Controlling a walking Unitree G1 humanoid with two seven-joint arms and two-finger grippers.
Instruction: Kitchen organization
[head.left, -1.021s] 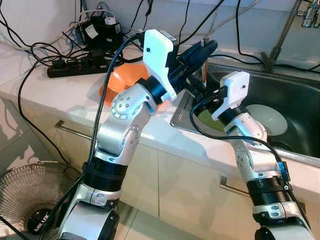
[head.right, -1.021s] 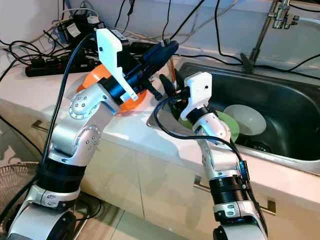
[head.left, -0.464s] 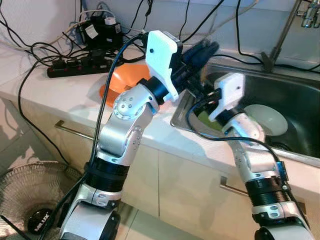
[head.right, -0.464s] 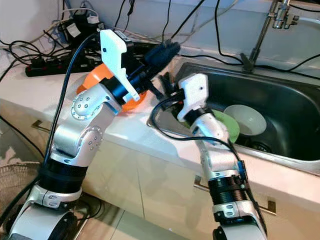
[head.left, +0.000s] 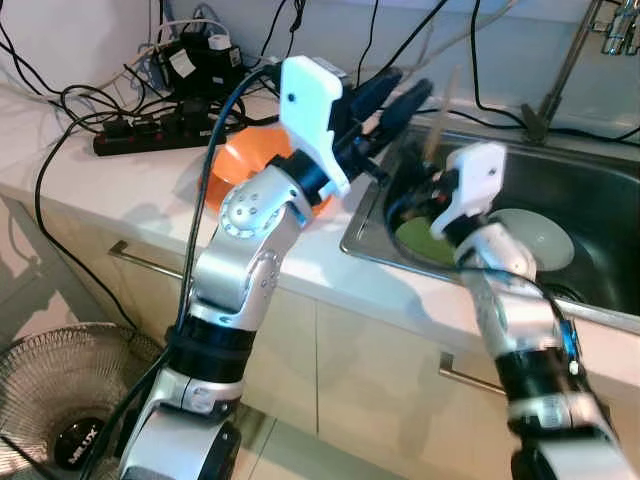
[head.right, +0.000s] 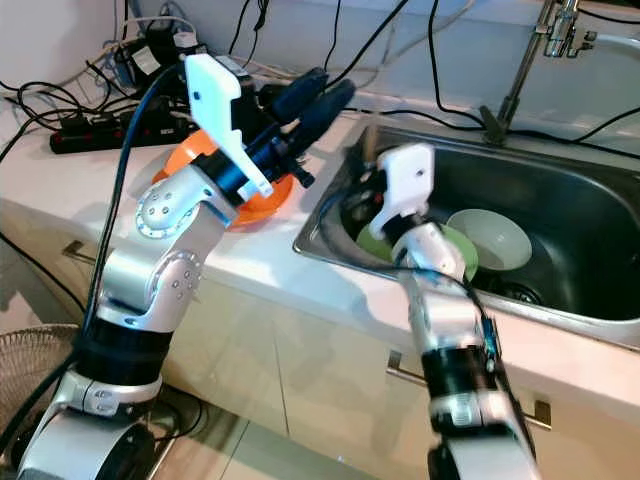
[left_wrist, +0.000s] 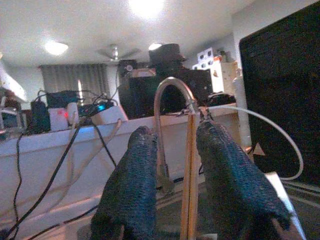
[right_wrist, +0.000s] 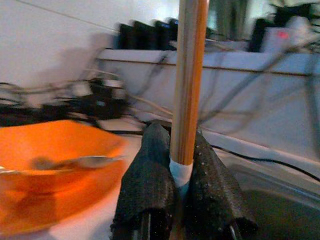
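Right gripper (right_wrist: 180, 200) — two black fingers pinched on one wooden stick (right_wrist: 187, 75), pale tan with an orange-lit edge and a light band just above the fingertips; the stick stands upright out of the grip, over the near-left corner of the sink (head.right: 560, 190).

Left gripper (left_wrist: 172, 190) — two fingers parted, nothing between them; raised above the counter's edge just left of the sink, pointing toward the faucet (left_wrist: 170, 100).

Sink contents: one green plate (head.right: 455, 250) and one white bowl (head.right: 495, 238), touching, the bowl to the right.

Counter (head.left: 110, 190): one orange bowl (right_wrist: 55, 165) with metal cutlery (right_wrist: 80, 161) lying in it, just left of the sink; one black power strip (head.left: 150, 135) among many cables behind.

Floor: one standing fan (head.left: 60, 400), hub lettering reads MILUX.
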